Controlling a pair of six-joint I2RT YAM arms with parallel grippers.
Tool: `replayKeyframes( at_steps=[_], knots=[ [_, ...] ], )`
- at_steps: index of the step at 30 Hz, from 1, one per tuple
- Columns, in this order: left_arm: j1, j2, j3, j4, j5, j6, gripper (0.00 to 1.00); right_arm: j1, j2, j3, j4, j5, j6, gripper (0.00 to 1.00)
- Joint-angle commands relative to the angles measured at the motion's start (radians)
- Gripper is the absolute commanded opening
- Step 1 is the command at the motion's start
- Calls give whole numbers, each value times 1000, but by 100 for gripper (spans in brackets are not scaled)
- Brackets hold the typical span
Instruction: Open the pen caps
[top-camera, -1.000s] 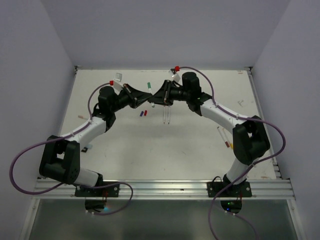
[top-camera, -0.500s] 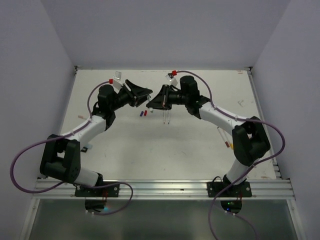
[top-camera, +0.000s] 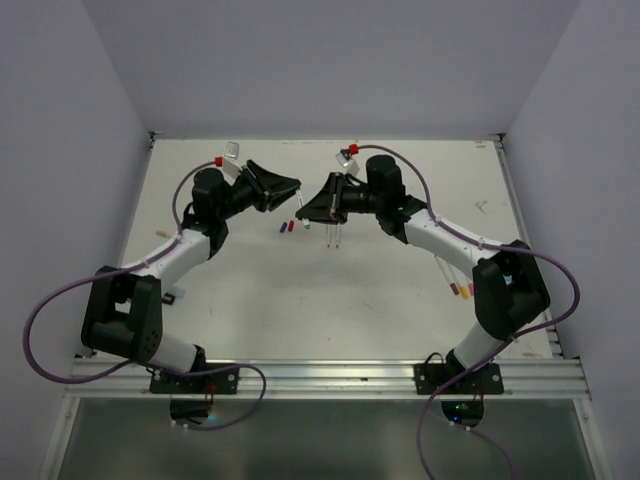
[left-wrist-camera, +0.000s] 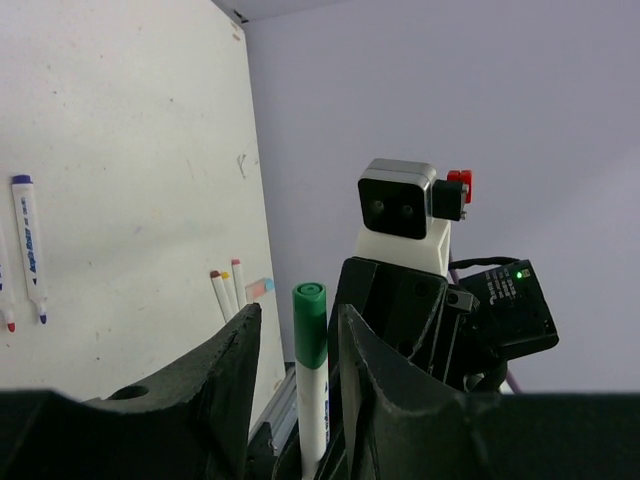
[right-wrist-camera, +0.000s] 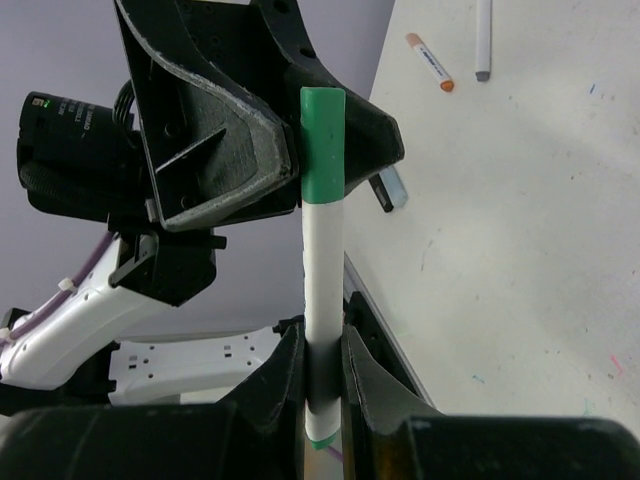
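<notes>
Clamping the pen (right-wrist-camera: 322, 270) by its white body, your right pincer (right-wrist-camera: 322, 365) leaves the green cap (right-wrist-camera: 323, 145) jutting free above the worktop (top-camera: 380, 290). Your left pincer (left-wrist-camera: 296, 322) straddles that cap, jaws apart, seemingly to close and pull.

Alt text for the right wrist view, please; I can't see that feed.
The right gripper clamps a white pen by its body, green cap still on. The left gripper has its black jaws open either side of the cap. Other pens lie on the white table.
</notes>
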Motion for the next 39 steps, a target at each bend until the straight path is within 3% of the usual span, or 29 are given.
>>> replayKeyframes(
  at_steps=[1, 9, 14, 18, 21, 24, 25, 27, 28, 29, 30, 33, 38, 39],
  knots=[
    [11, 14, 36, 58, 33, 7, 39, 5, -38, -14, 61, -33, 29, 0],
    [13, 26, 35, 82, 47, -5, 30, 12, -33, -36, 89, -41, 51, 0],
    [13, 34, 27, 129, 67, -37, 17, 14, -24, -48, 121, -45, 76, 0],
    [13, 46, 20, 167, 88, -69, 0, 14, 16, -37, 171, -57, 117, 0],
    [13, 59, 27, 183, 113, -85, 0, 14, 37, -4, 165, -61, 125, 0],
    [17, 56, 122, -89, 84, 42, 0, 20, 31, 106, -129, 49, -69, 0],
    [20, 60, 207, -292, 62, 87, 0, 28, 22, 149, -372, 103, -254, 0],
    [25, 72, 300, -503, -45, 206, 0, 74, 17, 276, -599, 339, -495, 0],
    [28, 86, 413, -740, -146, 239, 0, 92, 14, 306, -735, 423, -551, 0],
    [31, 147, 476, -856, -162, 295, 0, 129, 10, 329, -779, 500, -591, 0],
    [37, 170, 510, -916, -166, 309, 0, 141, 2, 335, -807, 616, -631, 0],
    [43, 195, 549, -938, -196, 293, 0, 196, 7, 343, -914, 773, -694, 0],
    [54, 201, 572, -974, -225, 277, 0, 222, -7, 292, -927, 834, -693, 0],
    [62, 194, 526, -915, -210, 265, 0, 226, -6, 294, -937, 835, -701, 0]
  ],
)
